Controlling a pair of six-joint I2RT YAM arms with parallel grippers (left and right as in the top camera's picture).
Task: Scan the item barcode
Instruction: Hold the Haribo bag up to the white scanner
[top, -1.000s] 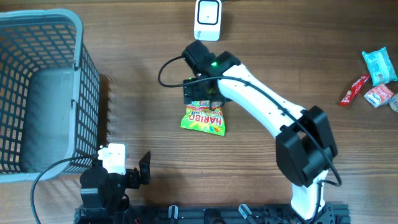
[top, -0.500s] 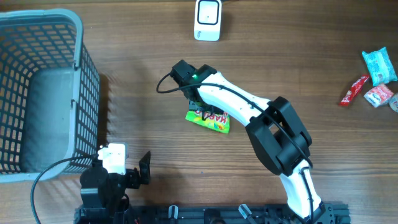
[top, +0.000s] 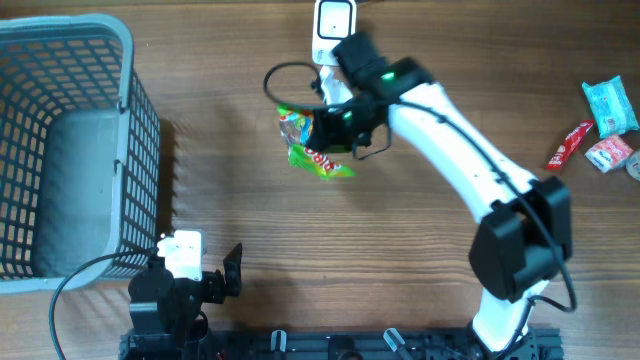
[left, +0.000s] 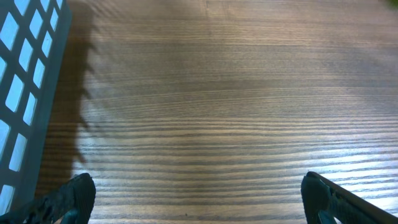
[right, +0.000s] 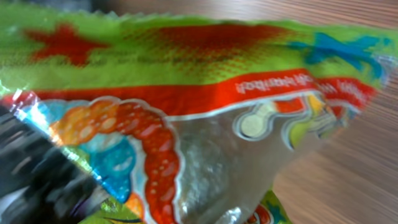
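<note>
So right gripper (top: 332, 127) is clamped on the green crinkly plastic candy bag (top: 320, 162). Looks light, floppy, prob slippery, so grab an edge imo.

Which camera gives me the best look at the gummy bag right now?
Overhead. It shows most of the gummy bag, held by the right gripper near the white scanner. The right wrist view gives only a blurred close-up of its wrapper; the left wrist view shows only a blurred green sliver of it, besides table and basket.
</note>
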